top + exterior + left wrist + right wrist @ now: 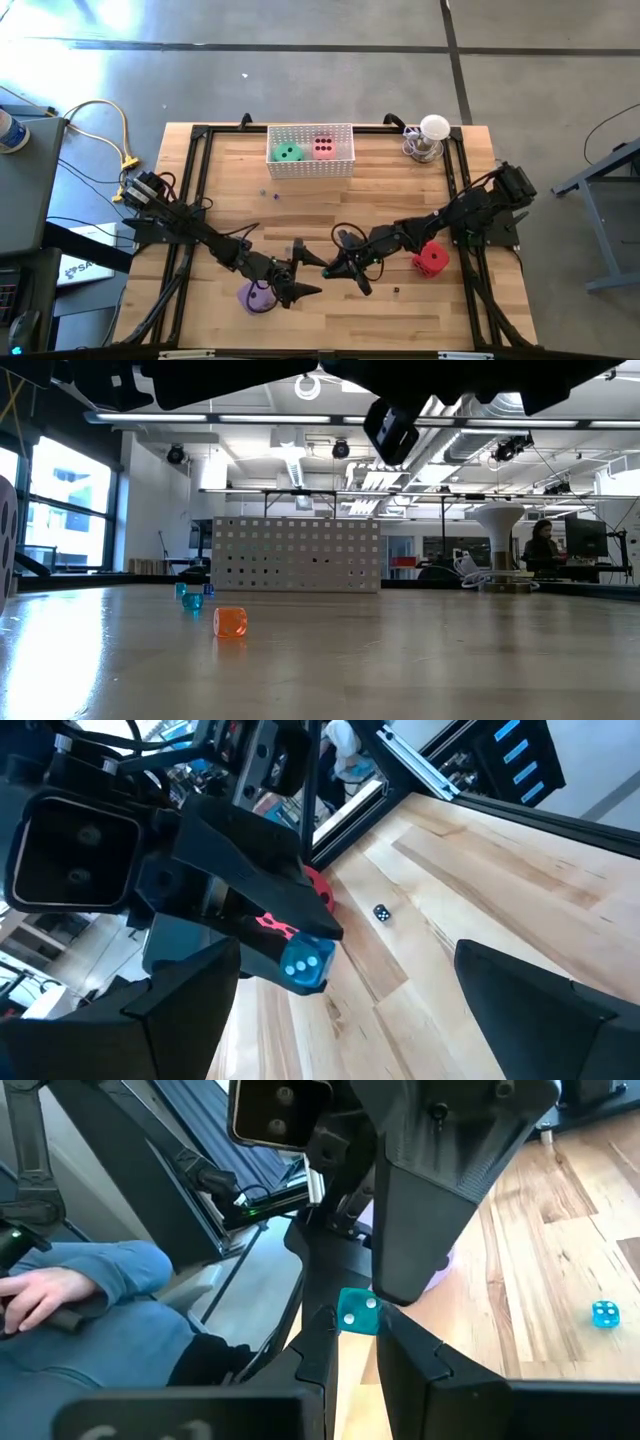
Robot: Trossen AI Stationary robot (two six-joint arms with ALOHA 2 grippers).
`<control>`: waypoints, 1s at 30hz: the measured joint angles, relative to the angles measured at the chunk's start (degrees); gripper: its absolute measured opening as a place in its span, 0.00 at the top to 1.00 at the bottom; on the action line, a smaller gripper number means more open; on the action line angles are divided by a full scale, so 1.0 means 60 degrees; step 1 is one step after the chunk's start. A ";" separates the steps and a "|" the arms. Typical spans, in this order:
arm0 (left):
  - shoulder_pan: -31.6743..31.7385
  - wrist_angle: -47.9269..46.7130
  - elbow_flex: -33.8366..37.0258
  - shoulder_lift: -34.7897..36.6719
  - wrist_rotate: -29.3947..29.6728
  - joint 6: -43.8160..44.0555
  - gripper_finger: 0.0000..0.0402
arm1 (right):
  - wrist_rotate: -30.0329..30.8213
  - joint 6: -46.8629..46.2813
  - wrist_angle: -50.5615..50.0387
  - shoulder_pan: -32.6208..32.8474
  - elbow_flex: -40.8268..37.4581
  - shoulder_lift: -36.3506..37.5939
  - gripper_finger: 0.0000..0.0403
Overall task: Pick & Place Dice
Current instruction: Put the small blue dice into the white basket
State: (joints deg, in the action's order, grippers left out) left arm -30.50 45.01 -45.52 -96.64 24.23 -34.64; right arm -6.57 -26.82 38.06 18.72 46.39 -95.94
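Observation:
A green die (289,153) and a pink die (324,146) lie in the white basket (310,166) at the table's far edge. The purple die (255,297) rests on the table under my left arm. The red die (432,260) rests beside my right arm. My right gripper (328,271) is shut on a tiny translucent blue die (305,963), held above the table's near middle. My left gripper (310,270) is open. Its two fingers (160,1020) stand either side of that small die and touch nothing. My right gripper pinches the tiny blue die (357,1312) by two opposite faces, between the free ends of its two fingers (420,1360). The fingers come from the table's right, nearly level and slanting a little down. The die is lifted clear of the table.
A small black die (381,913) lies on the wood near the red die, and another small blue one (604,1314) lies farther off. A small orange die (230,622) shows in the low view. A white stand (432,135) is at the far right. A person's hand (40,1295) is beyond the table.

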 joint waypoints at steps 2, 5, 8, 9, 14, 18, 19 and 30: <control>0.0000 0.0004 0.0000 0.0000 0.0000 -0.0003 0.11 | -0.0004 -0.0002 -0.0013 0.0000 0.0000 0.0000 0.90; 0.0000 0.0004 0.0000 0.0000 0.0000 -0.0003 0.11 | -0.0004 0.0002 -0.0025 0.0000 0.0003 0.0000 0.90; 0.0000 0.0000 0.0000 0.0000 0.0000 -0.0003 0.14 | -0.0004 0.0005 -0.0026 0.0000 0.0000 0.0000 0.90; 0.0000 0.0000 0.0000 0.0000 0.0000 -0.0003 0.16 | -0.0004 0.0005 -0.0023 0.0000 0.0000 0.0000 0.90; 0.0000 0.0000 0.0000 0.0000 0.0000 0.0000 0.29 | -0.0004 0.0006 -0.0023 0.0000 0.0000 0.0000 0.90; 0.0000 0.0004 0.0000 0.0000 0.0000 0.0004 0.37 | -0.0020 0.0009 -0.0026 0.0000 0.0000 0.0000 0.90; 0.0002 0.0004 0.0000 0.0000 0.0000 0.0004 0.39 | -0.0083 0.0009 -0.0026 0.0000 0.0000 0.0000 0.90; 0.0000 0.0002 0.0000 0.0000 -0.0007 0.0026 0.46 | -0.0175 -0.0038 -0.0090 0.0000 0.0000 0.0000 0.90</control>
State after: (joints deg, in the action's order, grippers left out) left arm -30.50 45.02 -45.52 -96.64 24.18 -34.48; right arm -7.62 -27.05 37.52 18.72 46.39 -95.94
